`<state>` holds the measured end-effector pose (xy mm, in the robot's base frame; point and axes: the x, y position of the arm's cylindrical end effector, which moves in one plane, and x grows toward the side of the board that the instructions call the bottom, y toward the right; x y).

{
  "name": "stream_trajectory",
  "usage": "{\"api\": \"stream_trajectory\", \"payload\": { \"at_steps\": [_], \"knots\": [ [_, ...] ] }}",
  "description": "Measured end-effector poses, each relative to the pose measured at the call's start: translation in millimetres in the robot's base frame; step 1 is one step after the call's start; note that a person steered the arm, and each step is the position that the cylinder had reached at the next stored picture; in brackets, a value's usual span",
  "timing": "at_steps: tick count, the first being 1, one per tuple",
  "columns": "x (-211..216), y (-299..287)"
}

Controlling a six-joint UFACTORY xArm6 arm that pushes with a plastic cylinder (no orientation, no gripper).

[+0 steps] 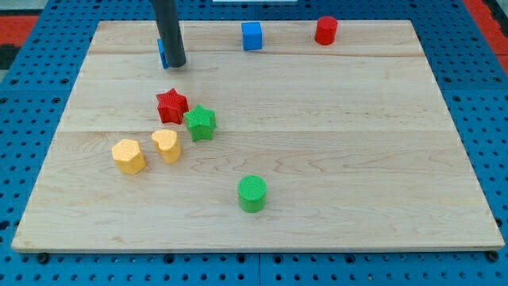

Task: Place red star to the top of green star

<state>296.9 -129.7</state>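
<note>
Camera view shows the job only partly done, by my reading: the red star (171,106) sits just beside the green star (201,122), touching or nearly so, but up and toward the view's left of it instead of straight above. It wants a nudge toward the view's right to finish. Red star lies flat, points crisp, ridged top, near the board's (333,143) left-centre. My tip (176,63) is a bare rod with nothing to open or close and holds nothing; it rests above the red star, apart from it, with a blue block (161,52) half hidden behind the rod
</note>
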Motion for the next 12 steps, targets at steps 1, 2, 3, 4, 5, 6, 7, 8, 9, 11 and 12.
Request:
{"api": "stream_trajectory", "payload": {
  "at_steps": [1,2,3,4,5,6,7,8,9,11,12],
  "knots": [
    [1,1],
    [8,52],
    [54,85],
    [87,72],
    [96,44],
    [112,38],
    [122,5],
    [123,1],
    [123,-27],
    [130,-80],
    [130,-102]
  ]
}}
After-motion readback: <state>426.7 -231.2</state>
